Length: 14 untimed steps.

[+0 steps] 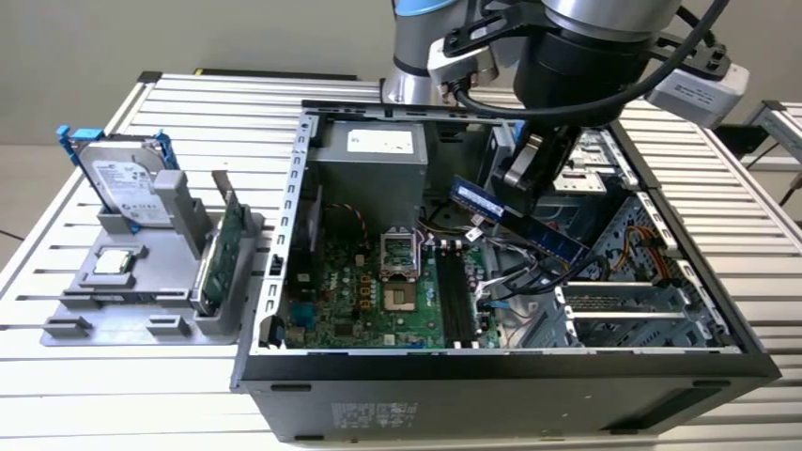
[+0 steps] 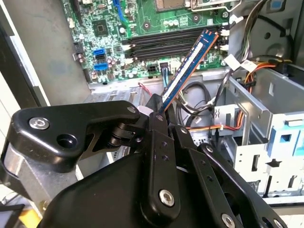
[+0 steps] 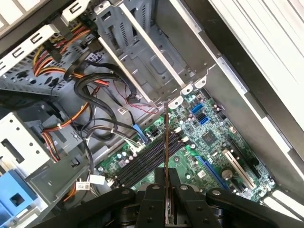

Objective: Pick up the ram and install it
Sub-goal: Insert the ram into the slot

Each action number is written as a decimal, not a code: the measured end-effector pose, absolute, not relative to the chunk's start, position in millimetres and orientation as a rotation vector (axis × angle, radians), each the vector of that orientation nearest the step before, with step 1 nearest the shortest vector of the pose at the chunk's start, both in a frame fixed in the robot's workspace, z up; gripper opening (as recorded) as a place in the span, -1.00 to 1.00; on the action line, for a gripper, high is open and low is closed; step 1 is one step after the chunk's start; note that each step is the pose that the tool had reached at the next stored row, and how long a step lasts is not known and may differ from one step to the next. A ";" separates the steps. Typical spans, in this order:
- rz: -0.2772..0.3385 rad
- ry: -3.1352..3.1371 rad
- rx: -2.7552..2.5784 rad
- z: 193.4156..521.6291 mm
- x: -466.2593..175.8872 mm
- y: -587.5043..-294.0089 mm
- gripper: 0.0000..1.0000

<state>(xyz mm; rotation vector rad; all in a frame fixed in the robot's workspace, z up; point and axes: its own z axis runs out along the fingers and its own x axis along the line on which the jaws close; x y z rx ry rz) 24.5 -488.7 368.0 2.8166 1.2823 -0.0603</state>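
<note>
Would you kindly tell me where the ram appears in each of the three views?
Exterior view: the ram slants in the gripper over the computer case.
Second wrist view: a blue stick seen broadside, pointing toward the motherboard.
First wrist view: edge-on, a thin line.
Shared landmark: the black memory slots.

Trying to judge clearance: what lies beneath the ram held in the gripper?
The gripper is shut on the ram, which hangs above the motherboard. Beneath it lie the black slots and loose cables. The stick itself covers a strip of both.
</note>
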 end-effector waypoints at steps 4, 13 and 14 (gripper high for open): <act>-0.061 1.276 2.820 368.0 24.5 -488.7 -1.00; -0.061 1.259 2.827 368.0 24.5 -488.7 -1.00; -0.061 1.259 2.827 368.0 24.5 -488.7 -1.00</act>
